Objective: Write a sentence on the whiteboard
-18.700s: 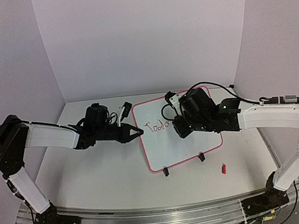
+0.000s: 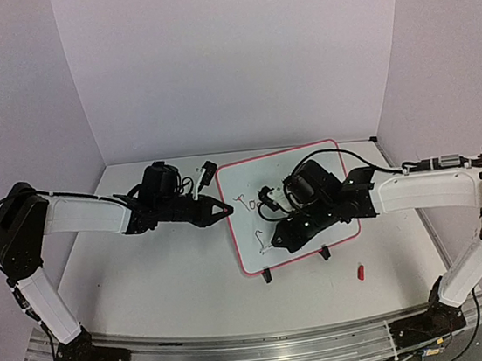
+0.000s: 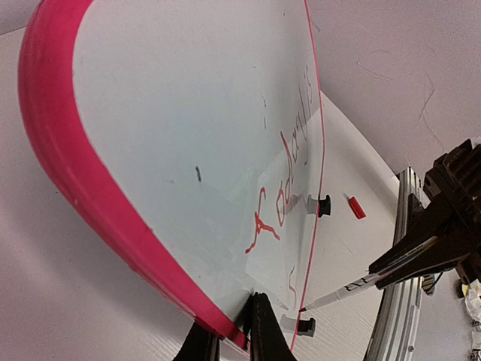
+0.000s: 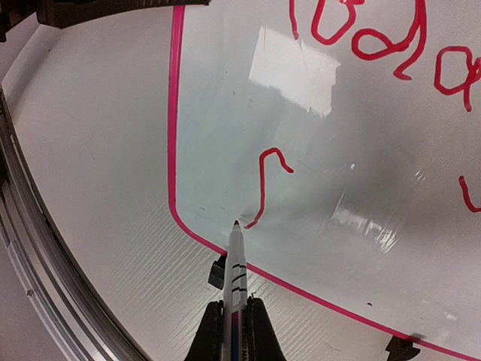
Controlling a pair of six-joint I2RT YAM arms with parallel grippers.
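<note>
The whiteboard [image 2: 309, 161] with its pink frame leans on a stand at mid-table. Red handwriting, the sentence [image 2: 251, 204], runs across it, its first line starting "Today" [image 4: 383, 37] [image 3: 289, 169]. Below that line is a single hooked stroke [image 4: 264, 184]. My left gripper [image 2: 224, 209] [image 3: 234, 320] is shut on the whiteboard's left edge, pinching the frame. My right gripper [image 2: 284, 233] [image 4: 235, 304] is shut on a white marker [image 4: 237, 263] [image 3: 361, 282]. The marker's red tip meets the board at the foot of the hooked stroke, near the lower-left corner.
A red marker cap [image 2: 360, 271] [image 3: 356, 207] lies on the table in front of the board, near its right corner. The stand's black feet [image 2: 268, 276] [image 4: 216, 272] poke out under the board's near edge. A metal rail [image 2: 244, 347] runs along the table's front.
The right gripper has moved with the marker from the board's upper part to its lower left. The first line has grown and a new stroke sits below it. The left gripper still holds the edge.
</note>
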